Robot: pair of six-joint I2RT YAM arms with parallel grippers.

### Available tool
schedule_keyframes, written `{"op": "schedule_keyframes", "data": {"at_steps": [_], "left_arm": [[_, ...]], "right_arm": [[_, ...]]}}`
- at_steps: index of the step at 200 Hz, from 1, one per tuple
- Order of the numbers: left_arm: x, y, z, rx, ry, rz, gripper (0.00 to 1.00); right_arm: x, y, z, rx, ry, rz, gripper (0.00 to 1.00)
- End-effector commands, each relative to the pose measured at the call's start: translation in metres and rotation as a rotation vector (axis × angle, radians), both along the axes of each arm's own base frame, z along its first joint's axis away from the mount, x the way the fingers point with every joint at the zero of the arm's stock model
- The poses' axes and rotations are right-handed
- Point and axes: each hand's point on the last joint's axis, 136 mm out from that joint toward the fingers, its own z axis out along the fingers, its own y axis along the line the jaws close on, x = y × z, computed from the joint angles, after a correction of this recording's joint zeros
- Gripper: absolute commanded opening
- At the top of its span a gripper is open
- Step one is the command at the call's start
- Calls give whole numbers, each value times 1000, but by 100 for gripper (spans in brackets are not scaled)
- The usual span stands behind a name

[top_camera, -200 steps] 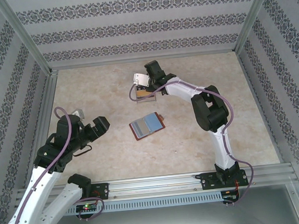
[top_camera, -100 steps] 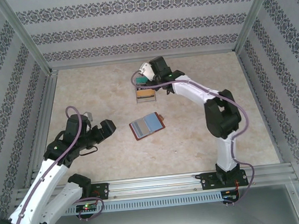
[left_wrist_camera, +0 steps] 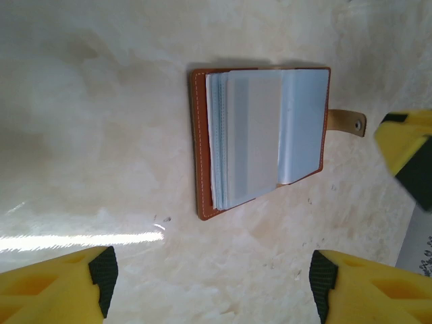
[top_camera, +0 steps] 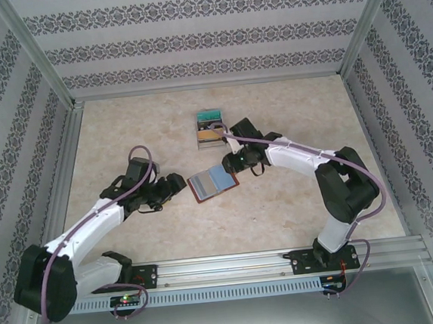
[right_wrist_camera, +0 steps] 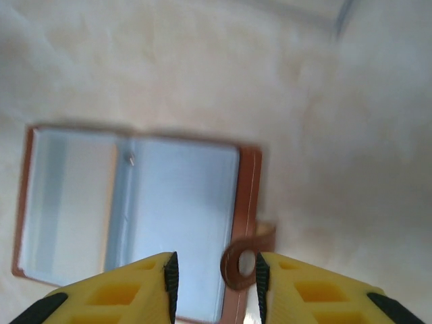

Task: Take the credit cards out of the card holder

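1. From above, the card holder (top_camera: 213, 182) lies open, pages up, on the table (top_camera: 122, 125) between our two grippers. Its long axis runs from one gripper to the other, slightly tilted. The left gripper (top_camera: 177, 183) sits just off its left end, jaws apart and empty. The right gripper (top_camera: 230, 161) is over its right end, and here we cannot tell how its jaws stand. Beyond the holder, a short gap away, sits a small stepped stack (top_camera: 210, 127) with a teal top.
2. At the left wrist, the holder (left_wrist_camera: 260, 142) lies straight ahead of our wide-open fingers (left_wrist_camera: 101, 270), apart from them. Its blue-grey sleeves are fanned, and a pale grey card (left_wrist_camera: 253, 135) shows in the top one. The snap tab (left_wrist_camera: 347, 123) points sideways toward a yellow finger (left_wrist_camera: 405, 152) of the right gripper.
3. At the right wrist, blurred, the holder (right_wrist_camera: 135, 216) lies crosswise just ahead of our fingers (right_wrist_camera: 158, 277). Its tab (right_wrist_camera: 239, 266) points back at us, into the gap. The jaws stand partly apart, not pinching it.
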Motion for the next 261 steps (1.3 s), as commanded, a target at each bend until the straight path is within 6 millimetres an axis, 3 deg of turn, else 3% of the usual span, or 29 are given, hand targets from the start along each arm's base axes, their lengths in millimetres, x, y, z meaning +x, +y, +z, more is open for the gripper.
{"op": "schedule_keyframes", "data": {"at_steps": [1, 28, 75, 88, 162, 228, 261], "left_arm": [[16, -21, 9, -64, -51, -22, 74], [21, -32, 3, -61, -41, -47, 68], [22, -24, -9, -2, -15, -17, 64], [21, -22, -12, 9, -6, -15, 63], [19, -20, -16, 26, 3, -26, 65], [17, -19, -15, 43, 6, -37, 66], [18, -19, -15, 42, 4, -39, 66]], "right_arm": [[-9, 1, -15, 32, 80, -67, 39], [-17, 4, -23, 28, 107, -75, 36], [-22, 35, 1, 111, 88, -47, 14], [-24, 44, 3, 128, 98, -36, 12], [-32, 85, -21, 159, 210, 31, 5], [-34, 77, -47, 86, 251, 15, 5], [-34, 66, -48, 41, 229, 1, 6]]}}
